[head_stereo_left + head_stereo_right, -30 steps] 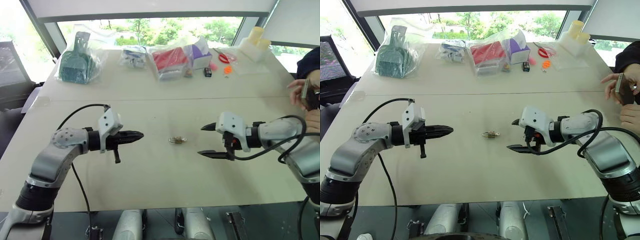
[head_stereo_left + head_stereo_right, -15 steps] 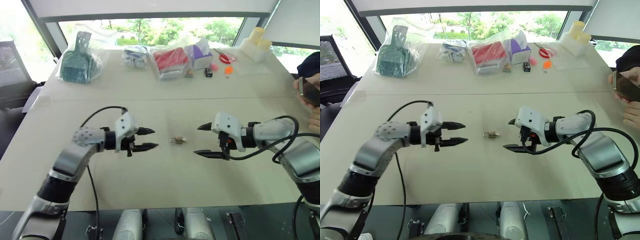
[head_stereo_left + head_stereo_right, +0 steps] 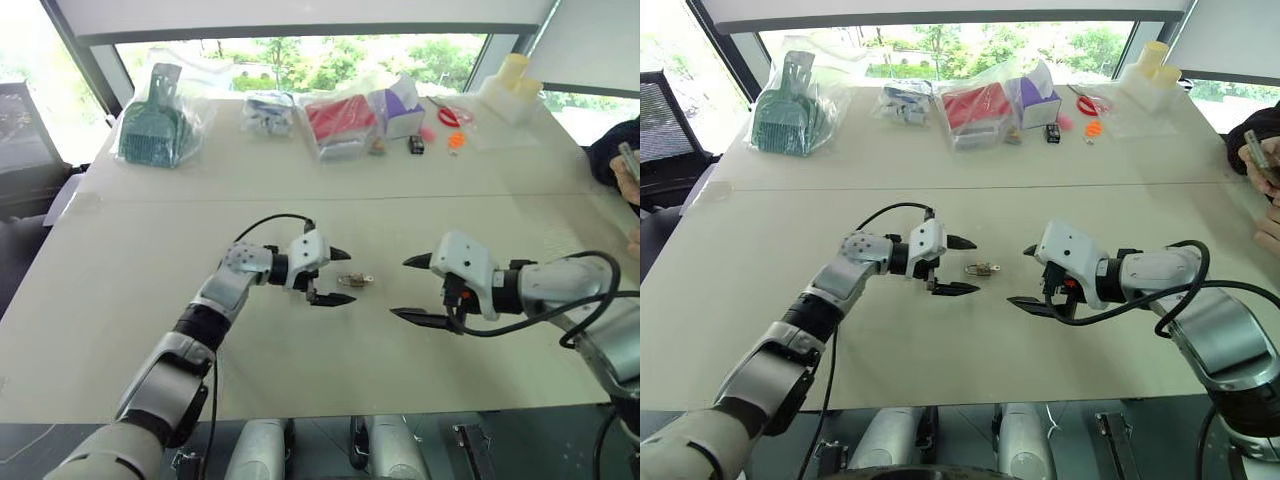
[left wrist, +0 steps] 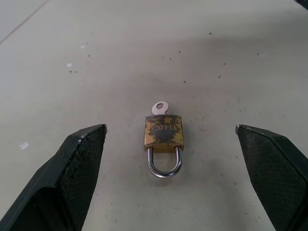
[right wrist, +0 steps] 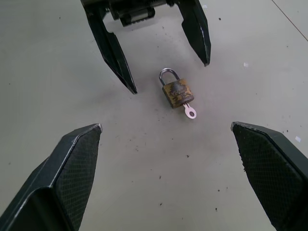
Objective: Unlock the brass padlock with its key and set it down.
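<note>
Left gripper (image 3: 336, 276): two black textured fingers spread wide, arm reaching level across the beige speckled table (image 3: 150, 250), holding nothing. Just past its fingertips, apart from them: small tarnished brass padlock (image 4: 163, 135), silvery shackle closed and toward this gripper, flat on the table; thin silvery key (image 4: 159, 108) in its far end. Beyond, facing: right gripper (image 3: 418, 289), likewise wide, empty.

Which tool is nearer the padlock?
The left tool, its tips just short of the padlock at the shackle end. The right tool sits farther off, on the key side.
</note>
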### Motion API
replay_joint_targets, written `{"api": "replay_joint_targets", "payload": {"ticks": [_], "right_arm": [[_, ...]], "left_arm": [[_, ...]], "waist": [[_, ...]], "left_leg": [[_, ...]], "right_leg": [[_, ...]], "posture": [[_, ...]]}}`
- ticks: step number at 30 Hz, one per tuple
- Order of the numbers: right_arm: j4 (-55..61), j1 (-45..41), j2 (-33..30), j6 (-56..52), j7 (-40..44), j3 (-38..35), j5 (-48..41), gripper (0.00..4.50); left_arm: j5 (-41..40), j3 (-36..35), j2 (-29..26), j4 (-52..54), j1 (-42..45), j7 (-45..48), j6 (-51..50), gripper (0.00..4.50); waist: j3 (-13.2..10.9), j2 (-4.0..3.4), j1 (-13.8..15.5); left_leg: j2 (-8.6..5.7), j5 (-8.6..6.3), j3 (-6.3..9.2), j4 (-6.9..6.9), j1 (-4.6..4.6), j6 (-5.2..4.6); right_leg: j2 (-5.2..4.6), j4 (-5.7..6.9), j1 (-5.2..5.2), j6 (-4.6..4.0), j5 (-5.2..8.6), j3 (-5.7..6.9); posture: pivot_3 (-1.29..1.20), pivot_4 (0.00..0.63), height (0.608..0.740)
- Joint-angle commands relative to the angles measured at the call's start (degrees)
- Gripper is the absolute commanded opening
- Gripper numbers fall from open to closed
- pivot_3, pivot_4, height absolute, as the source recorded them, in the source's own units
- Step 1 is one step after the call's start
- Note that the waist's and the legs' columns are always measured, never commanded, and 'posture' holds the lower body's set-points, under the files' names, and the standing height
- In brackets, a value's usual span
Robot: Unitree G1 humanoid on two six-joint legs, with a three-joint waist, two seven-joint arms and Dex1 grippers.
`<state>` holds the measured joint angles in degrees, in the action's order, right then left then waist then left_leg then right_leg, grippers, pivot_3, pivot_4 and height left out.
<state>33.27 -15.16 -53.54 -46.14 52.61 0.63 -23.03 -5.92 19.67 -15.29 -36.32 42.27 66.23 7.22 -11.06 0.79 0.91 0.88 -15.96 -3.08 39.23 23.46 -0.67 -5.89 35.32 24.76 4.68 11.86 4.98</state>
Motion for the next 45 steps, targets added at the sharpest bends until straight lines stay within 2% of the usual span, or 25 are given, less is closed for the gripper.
{"api": "replay_joint_targets", "payload": {"ticks": [1, 6, 7, 9, 15, 16, 19, 22, 27, 32, 38, 44, 45], "right_arm": [[3.3, 1.1, -0.8, -1.2, -1.6, -3.4, -1.2, 4.5], [4.9, 2.2, -0.8, -2.3, -3.1, -4.3, -1.9, 4.5], [5.1, 2.2, -0.8, -2.4, -3.2, -4.3, -2.0, 4.5], [5.2, 2.2, -0.7, -2.5, -3.5, -4.2, -2.1, 4.5], [4.4, 1.2, -0.8, -1.7, -3.5, -2.8, -2.1, 4.5], [4.2, 0.8, -0.7, -1.5, -3.5, -2.4, -1.9, 4.5], [2.1, -2.0, 0.1, 1.6, -4.3, 1.2, 1.2, 4.5], [-2.0, -6.0, 1.8, 8.1, -6.5, 6.9, 8.3, 4.5], [-10.1, -11.8, 6.9, 23.8, -10.6, 16.4, 22.0, 4.5], [-18.1, -16.4, 12.5, 38.3, -14.0, 21.4, 31.9, 4.5], [-25.8, -21.7, 19.2, 47.2, -15.8, 23.3, 37.3, 4.5], [-28.6, -22.4, 21.9, 50.1, -15.4, 22.7, 39.3, 4.5], [-28.7, -22.5, 22.1, 50.5, -15.5, 22.6, 39.6, 4.24]], "left_arm": [[2.2, 0.0, 1.9, -6.1, 3.1, 0.3, 4.9, 4.44], [6.0, 0.3, 3.9, -13.7, 5.5, -1.6, 9.4, 4.44], [6.2, 0.1, 4.1, -14.5, 5.7, -1.7, 9.6, 4.21], [6.3, -0.4, 4.5, -15.7, 6.0, -1.7, 9.8, 3.6], [7.0, -0.1, 3.3, -15.1, 4.9, -0.4, 9.2, 1.0], [7.1, -0.1, 2.9, -14.6, 4.7, -0.1, 8.8, 0.74], [6.0, -1.0, 0.6, -11.1, 3.8, 1.5, 6.2, 0.75], [3.5, -2.4, -2.9, -4.3, 2.4, 4.9, 2.3, 0.75], [-3.5, -6.0, -10.7, 11.1, 1.2, 11.6, -9.6, 0.75], [-7.2, -9.6, -15.6, 17.1, 3.1, 13.3, -17.5, 0.75], [-7.3, -10.9, -16.9, 17.6, 5.7, 12.1, -19.3, 0.75], [-7.2, -10.6, -16.3, 17.9, 5.8, 11.3, -19.2, 0.75], [-7.2, -10.5, -16.2, 17.9, 5.7, 11.2, -19.1, 0.75]], "waist": [[0.0, 0.0, -0.1], [0.0, 0.02, 0.1], [0.0, 0.03, 0.2], [0.0, 0.03, 0.2], [0.0, 0.03, 0.0], [0.0, 0.04, 0.0], [0.0, 0.04, -0.5], [0.0, 0.03, -1.0], [0.0, 0.01, -1.5], [0.0, 0.01, -0.7], [0.0, 0.01, -0.2], [0.0, 0.01, -0.3], [0.0, 0.01, -0.3]], "left_leg": [[0.01, 0.0, 0.0, 0.0, 0.0, -0.01], [0.02, -0.01, 0.03, 0.03, -0.01, -0.02], [0.03, -0.01, 0.05, 0.04, -0.01, -0.02], [0.03, -0.01, 0.06, 0.05, -0.03, -0.02], [0.03, -0.01, 0.08, 0.06, -0.08, -0.02], [0.04, -0.01, 0.08, 0.06, -0.08, -0.02], [0.07, -0.01, 0.08, 0.06, -0.09, -0.02], [0.1, -0.01, 0.07, 0.02, -0.11, -0.02], [0.09, -0.01, 0.07, -0.04, -0.01, -0.02], [0.05, 0.0, 0.01, 0.0, 0.05, 0.0], [0.04, 0.01, -0.02, 0.04, 0.05, 0.01], [0.03, 0.02, -0.05, 0.04, 0.05, 0.02], [0.03, 0.02, -0.05, 0.04, 0.04, 0.02]], "right_leg": [[0.0, 0.0, 0.01, 0.0, 0.0, 0.0], [-0.01, 0.01, -0.03, 0.0, 0.0, 0.02], [-0.01, 0.0, -0.05, 0.0, 0.0, 0.02], [-0.03, 0.0, -0.09, 0.0, 0.0, 0.03], [-0.02, 0.0, -0.12, -0.04, -0.03, 0.03], [-0.02, 0.0, -0.12, -0.04, -0.03, 0.03], [0.0, 0.0, -0.12, -0.03, -0.03, 0.03], [0.09, 0.06, -0.07, -0.04, -0.04, 0.03], [0.2, 0.16, 0.12, -0.05, -0.03, 0.01], [0.17, 0.12, 0.11, -0.03, -0.03, 0.0], [0.19, 0.13, 0.1, -0.03, -0.03, -0.01], [0.19, 0.1, 0.09, -0.03, -0.04, -0.01], [0.19, 0.11, 0.09, -0.03, -0.04, -0.01]], "posture": [[0.0, 0.15, 0.74], [0.0, 0.15, 0.74], [0.0, 0.15, 0.74], [0.0, 0.15, 0.74], [0.0, 0.15, 0.74], [0.0, 0.15, 0.74], [0.0, 0.15, 0.74], [0.0, 0.15, 0.74], [0.0, 0.15, 0.74], [0.0, 0.15, 0.74], [0.0, 0.15, 0.74], [0.0, 0.15, 0.74], [0.0, 0.15, 0.74]]}}
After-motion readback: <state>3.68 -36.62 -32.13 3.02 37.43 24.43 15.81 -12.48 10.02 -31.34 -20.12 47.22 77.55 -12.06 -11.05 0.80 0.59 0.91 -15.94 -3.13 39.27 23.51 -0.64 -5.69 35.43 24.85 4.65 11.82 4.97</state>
